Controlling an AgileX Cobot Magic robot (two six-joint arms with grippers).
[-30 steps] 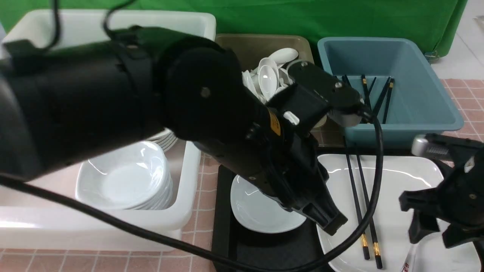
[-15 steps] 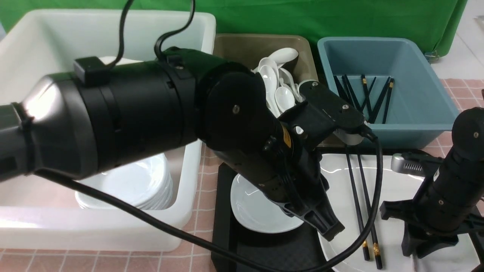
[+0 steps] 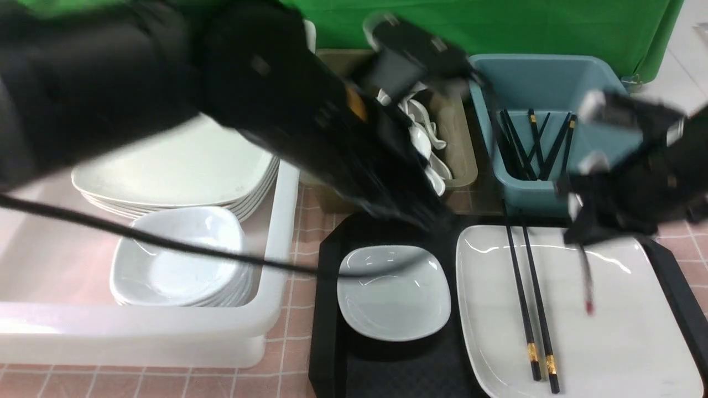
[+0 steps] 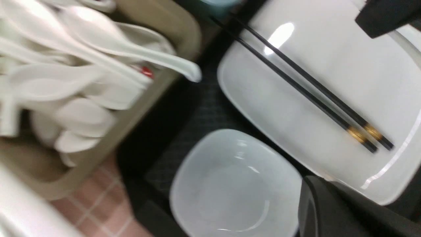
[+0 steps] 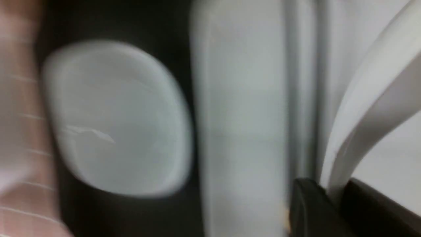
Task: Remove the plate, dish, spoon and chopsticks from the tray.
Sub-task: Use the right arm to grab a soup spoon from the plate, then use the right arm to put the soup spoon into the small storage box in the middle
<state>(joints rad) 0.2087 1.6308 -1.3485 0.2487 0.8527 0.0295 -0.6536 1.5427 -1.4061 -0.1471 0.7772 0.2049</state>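
Note:
The black tray (image 3: 331,309) holds the small white dish (image 3: 394,293) on its left and the large white plate (image 3: 608,342) on its right. The black chopsticks (image 3: 530,309) lie on the plate's left part; they also show in the left wrist view (image 4: 315,89). My right gripper (image 3: 581,235) is shut on the spoon (image 3: 586,282), which hangs above the plate, red-printed end down. The right wrist view shows its white handle (image 5: 371,98) between the jaws. My left gripper (image 3: 428,218), blurred, hovers by the tray's far edge above the dish (image 4: 230,187), shut and empty.
A white bin (image 3: 276,232) at left holds stacked plates (image 3: 177,166) and dishes (image 3: 177,260). An olive bin (image 3: 462,155) with white spoons and a blue bin (image 3: 608,94) with black chopsticks stand behind the tray. Pink tiled table (image 3: 298,354) around.
My left arm has risen and pulled back from over the dish, uncovering it. My right gripper has lifted from the plate's near right with the spoon and moved toward the far side.

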